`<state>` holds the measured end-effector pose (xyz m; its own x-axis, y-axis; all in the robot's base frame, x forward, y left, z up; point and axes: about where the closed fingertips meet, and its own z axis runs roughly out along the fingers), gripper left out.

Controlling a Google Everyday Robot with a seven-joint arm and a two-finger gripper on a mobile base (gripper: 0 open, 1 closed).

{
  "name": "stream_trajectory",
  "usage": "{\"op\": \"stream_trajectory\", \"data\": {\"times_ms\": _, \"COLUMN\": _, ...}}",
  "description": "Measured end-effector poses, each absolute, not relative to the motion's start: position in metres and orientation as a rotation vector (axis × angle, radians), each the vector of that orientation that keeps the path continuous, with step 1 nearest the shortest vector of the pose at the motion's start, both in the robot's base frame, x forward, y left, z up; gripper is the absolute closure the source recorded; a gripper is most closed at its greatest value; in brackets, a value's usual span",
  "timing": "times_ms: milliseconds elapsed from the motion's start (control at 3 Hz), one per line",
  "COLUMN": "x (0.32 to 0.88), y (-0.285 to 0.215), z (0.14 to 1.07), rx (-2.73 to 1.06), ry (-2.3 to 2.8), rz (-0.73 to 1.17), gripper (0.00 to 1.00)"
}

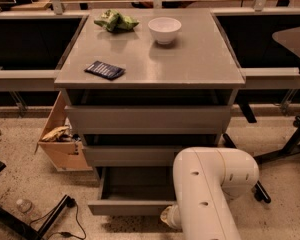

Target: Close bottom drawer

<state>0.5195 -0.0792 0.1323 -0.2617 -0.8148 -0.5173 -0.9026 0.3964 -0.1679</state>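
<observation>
- Camera view: the gripper shows only as a small pale piece low in the frame. The rest is hidden behind the big white arm. Whether it is spread or closed I cannot tell.
- The bottom drawer is pulled well out of the cabinet. Its flat grey front sits right by the gripper and runs off to the left of it. I cannot tell whether the two touch.
- The drawer's box lies just beyond the gripper, toward the cabinet, and looks empty.
- Above the gripper the middle drawer stands slightly out, and the top drawer above that.
- Far above and beyond it, on the cabinet top, are a white bowl, a green bag and a dark packet.
- Well to the left of the gripper a cardboard box leans by the cabinet, clear of the drawer's path.
- Handling, as I judge it: the drawer is a stiff box that likely slides on runners, and it should be light with nothing in it.
- The front has no handle, so nothing needs gripping; a flat push will do.
- Press near the middle of the front, square to it. A push at the right end could skew the drawer, and the smooth face could let the gripper slide off.
</observation>
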Motion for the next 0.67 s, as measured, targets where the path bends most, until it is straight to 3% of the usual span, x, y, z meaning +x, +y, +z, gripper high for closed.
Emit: {"op": "stream_trajectory", "data": {"times_ms": 667, "x": 0.601, "y": -0.057, "z": 0.134, "rx": -1.5, "ry": 2.126, "rz": 0.143, "gripper": 1.0}}
